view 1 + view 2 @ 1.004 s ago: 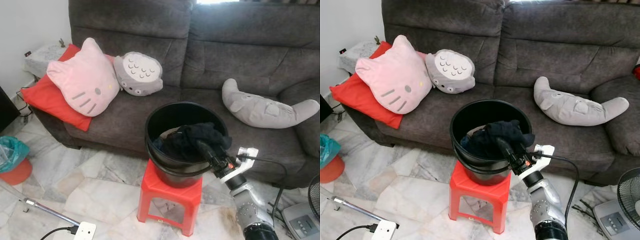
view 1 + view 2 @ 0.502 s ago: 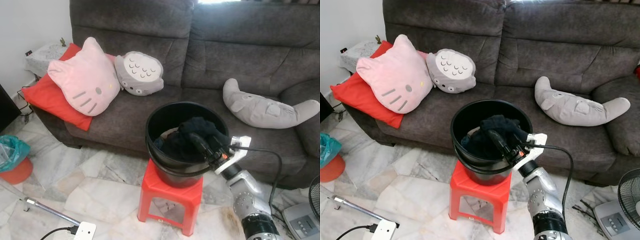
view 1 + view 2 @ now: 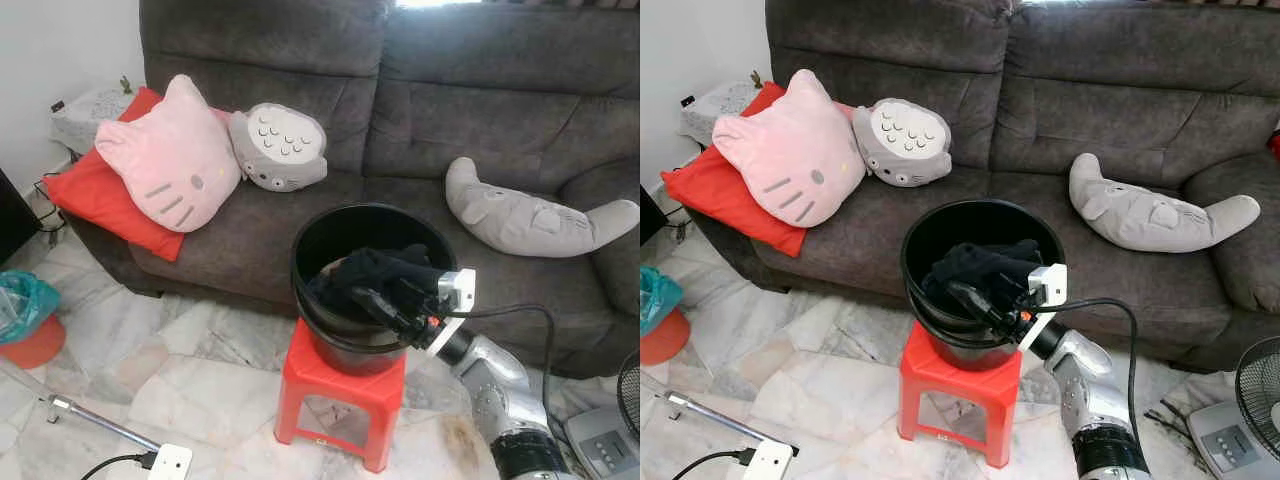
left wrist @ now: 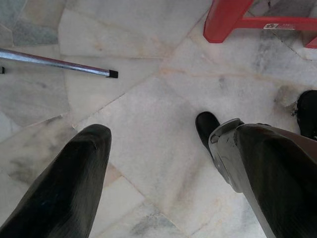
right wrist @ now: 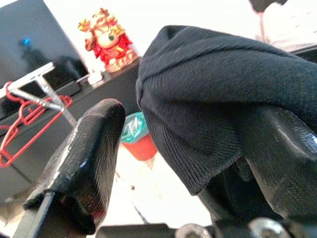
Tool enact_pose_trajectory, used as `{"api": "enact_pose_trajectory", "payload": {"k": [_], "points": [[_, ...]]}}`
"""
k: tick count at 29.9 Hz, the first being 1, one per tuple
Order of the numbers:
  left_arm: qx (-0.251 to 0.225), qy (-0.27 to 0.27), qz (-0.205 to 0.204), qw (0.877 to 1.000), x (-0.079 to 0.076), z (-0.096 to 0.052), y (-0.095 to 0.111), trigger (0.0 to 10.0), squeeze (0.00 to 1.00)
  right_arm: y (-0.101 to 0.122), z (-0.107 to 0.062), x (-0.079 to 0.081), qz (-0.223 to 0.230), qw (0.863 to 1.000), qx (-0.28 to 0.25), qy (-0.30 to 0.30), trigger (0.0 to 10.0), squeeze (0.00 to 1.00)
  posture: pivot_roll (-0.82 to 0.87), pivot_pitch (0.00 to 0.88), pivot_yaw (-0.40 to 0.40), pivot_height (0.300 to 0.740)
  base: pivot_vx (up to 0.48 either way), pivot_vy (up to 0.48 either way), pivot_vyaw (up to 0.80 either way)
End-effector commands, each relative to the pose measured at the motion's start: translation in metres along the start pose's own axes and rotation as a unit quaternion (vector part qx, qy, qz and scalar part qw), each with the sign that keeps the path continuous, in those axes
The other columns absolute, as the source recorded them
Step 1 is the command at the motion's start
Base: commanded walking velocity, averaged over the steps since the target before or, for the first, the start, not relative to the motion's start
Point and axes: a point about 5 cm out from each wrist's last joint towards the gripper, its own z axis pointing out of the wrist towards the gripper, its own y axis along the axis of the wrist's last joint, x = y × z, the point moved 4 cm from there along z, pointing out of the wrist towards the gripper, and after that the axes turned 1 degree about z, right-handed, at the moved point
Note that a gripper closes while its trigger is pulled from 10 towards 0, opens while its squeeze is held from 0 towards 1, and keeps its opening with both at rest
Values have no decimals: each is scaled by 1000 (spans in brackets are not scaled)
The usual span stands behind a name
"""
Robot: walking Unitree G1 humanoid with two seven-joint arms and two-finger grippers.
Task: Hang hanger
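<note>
- Right end effector (image 3: 365, 291) is seen inside the black bucket (image 3: 330, 330), fingers spread apart with the dark garment (image 3: 385, 272) draped between them; a firm grip cannot be confirmed, so cloth is lying against the fingers rather than being clamped.
- Left end effector (image 4: 158, 163) is hung idle over the marble floor (image 4: 148, 89), fingers wide apart, nothing held.
- Bucket is carried on the red stool (image 3: 340, 395), its base reaching close to the stool's edges, just in front of the grey sofa (image 3: 480, 110).
- Red hangers (image 5: 22, 116) are made out in the right wrist view on a metal rack (image 5: 34, 87), well apart from the bucket.
- Risk is judged here: with the fingers apart, the garment could slip back into the bucket on a lift.
- A pull against the rim could tip the bucket off the stool's edge.
- The cable (image 3: 520, 315) at the right wrist could catch on the rim.
</note>
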Motion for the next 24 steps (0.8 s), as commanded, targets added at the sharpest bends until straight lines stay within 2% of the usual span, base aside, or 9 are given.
{"api": "enact_pose_trajectory", "payload": {"k": [1,5,7,13,19,24], "points": [[14,-4,8,1000,-2,-1,-8,10000,0,-2,-1,4,-10,1000,18,15,10000,0,-112,0,-5,740,0,0,0],[14,-3,9,1000,-1,-1,-8,10000,0,-6,-2,4,-14,999,30,18,10000,0,-111,0,-5,740,0,0,0],[13,-3,11,1000,-1,-1,-7,10000,0,-17,-5,9,-25,997,71,35,10000,0,-115,0,-2,740,0,0,0],[15,-4,13,1000,-1,-1,-8,10000,0,-33,-10,19,-33,990,118,64,10000,0,-114,0,-1,740,0,0,0],[15,-3,15,1000,0,-1,-7,10000,0,-48,-16,30,-34,984,152,87,10000,0,-114,0,0,740,0,0,0],[14,-3,17,1000,0,-1,-7,10000,0,-54,-19,29,-42,983,162,74,10000,0,-115,0,2,740,0,0,0]]}}
